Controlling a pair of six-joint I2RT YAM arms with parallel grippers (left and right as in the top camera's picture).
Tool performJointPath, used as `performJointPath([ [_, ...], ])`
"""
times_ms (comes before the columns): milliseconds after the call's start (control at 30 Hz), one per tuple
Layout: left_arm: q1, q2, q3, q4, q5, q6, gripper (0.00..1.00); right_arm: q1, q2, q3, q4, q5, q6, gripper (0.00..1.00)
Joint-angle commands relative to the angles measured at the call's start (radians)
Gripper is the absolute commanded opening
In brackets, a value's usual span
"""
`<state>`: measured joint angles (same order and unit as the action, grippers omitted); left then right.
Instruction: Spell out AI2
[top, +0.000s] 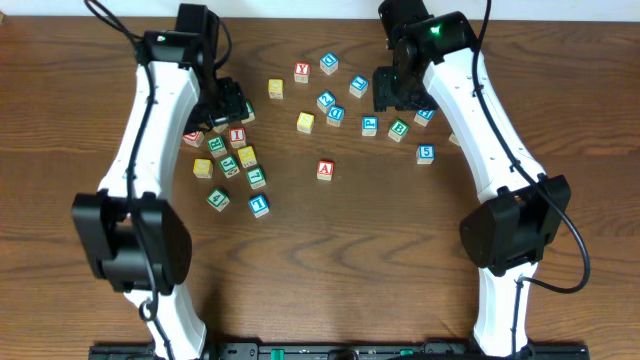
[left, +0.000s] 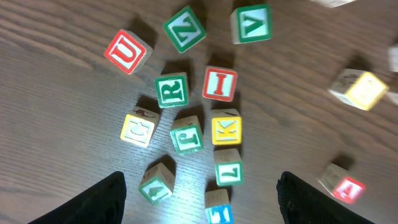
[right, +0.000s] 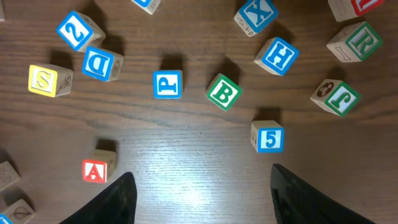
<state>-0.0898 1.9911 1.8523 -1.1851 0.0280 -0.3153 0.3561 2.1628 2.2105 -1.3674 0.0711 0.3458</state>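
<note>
Both my hands wide, empty. Left hand (left: 200, 186) near I (left: 219, 84); right hand (right: 202, 177) near A (right: 94, 171). 2 (right: 79, 31) lies beside D on bench (right: 199, 143).

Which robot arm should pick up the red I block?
Left. Its wrist camera shows the red I block just ahead of the open left gripper; the right gripper hovers much farther away.

Dark wood table (top: 330, 260) before me. Wooden cubes (top: 398, 129) lie scattered on it: red A (top: 325, 169) alone mid-table, red I (top: 237, 136) in my left-hand cluster, blue 2 (top: 326, 100) just beside blue D (top: 335, 115).
</note>
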Motion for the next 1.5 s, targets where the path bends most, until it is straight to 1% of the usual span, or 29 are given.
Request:
performJointPath([
  [0,-0.001,0.039,0.017,0.016,-0.019,-0.012,0.76,-0.023,0.006,0.002,0.013,0.007,-0.014,0.64],
  [300,-0.002,0.128,0.017,0.090,-0.016,0.003,0.76,-0.127,0.006,0.002,-0.013,-0.003,-0.030,0.67],
  [367,-0.002,0.145,0.017,0.108,-0.010,0.020,0.74,-0.142,0.006,0.002,-0.018,-0.003,-0.029,0.67],
  [467,-0.003,0.173,0.017,0.132,-0.010,0.030,0.73,-0.155,0.006,0.002,-0.024,-0.002,-0.030,0.71],
  [867,-0.031,0.262,0.017,0.183,-0.011,0.029,0.73,-0.158,0.006,0.002,-0.037,-0.002,-0.034,0.76],
  [1033,-0.031,0.272,0.016,0.201,-0.018,0.029,0.65,-0.158,0.007,0.002,-0.047,-0.002,-0.034,0.76],
  [1100,-0.031,0.272,0.016,0.208,-0.018,0.029,0.63,-0.158,0.007,0.002,-0.047,-0.002,-0.034,0.76],
  [1467,-0.030,0.276,-0.055,0.283,-0.019,0.026,0.62,-0.158,0.007,0.002,-0.047,-0.002,-0.034,0.78],
])
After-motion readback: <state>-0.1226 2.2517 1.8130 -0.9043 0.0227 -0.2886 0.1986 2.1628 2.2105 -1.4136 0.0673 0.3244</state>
